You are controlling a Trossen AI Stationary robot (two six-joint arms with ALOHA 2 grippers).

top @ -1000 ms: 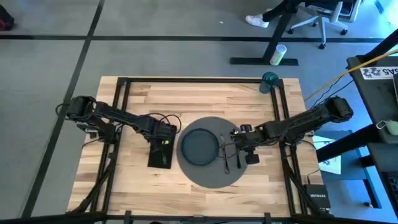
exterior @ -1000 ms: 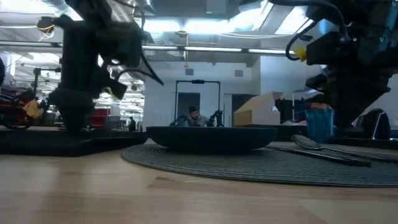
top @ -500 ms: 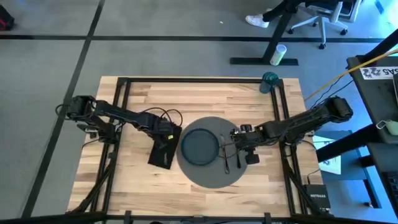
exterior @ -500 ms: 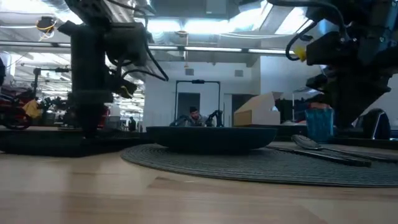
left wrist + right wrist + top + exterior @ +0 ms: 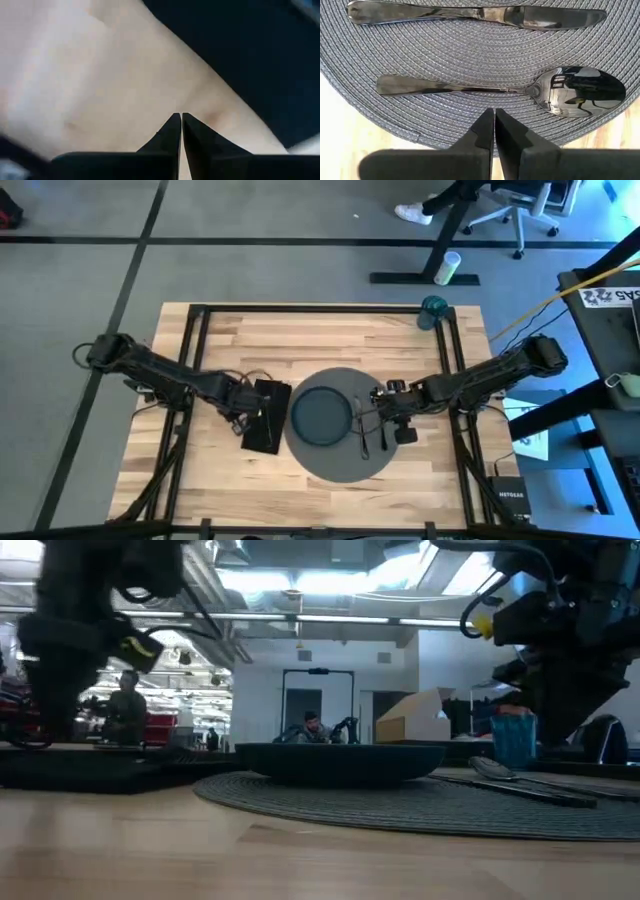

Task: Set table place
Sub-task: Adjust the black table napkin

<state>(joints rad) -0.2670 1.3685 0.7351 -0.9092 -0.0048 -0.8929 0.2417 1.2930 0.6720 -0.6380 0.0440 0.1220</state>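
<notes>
High view shows the surface [image 5: 320,330], pale butcher-block planks inside black rails, carrying the place setting at its middle, probably centred so both arms reach it. The round grey woven placemat [image 5: 338,426] sits there with the dark blue-grey plate [image 5: 320,416] on its left part, leaving its right side free for cutlery. A black rectangular napkin [image 5: 265,415] lies flat on the wood just left of the mat. The left hand [image 5: 240,404] is low at the napkin's left edge with its fingers pressed together and holding nothing, which looks like a nudge to square the napkin. On the mat's right side the knife [image 5: 475,14] and spoon [image 5: 510,90] lie side by side, knife nearer the plate. The right hand [image 5: 400,425] waits beside them, also closed and empty. A small teal cup [image 5: 433,309] stands at the far right corner, well apart. No fork can be made out.
</notes>
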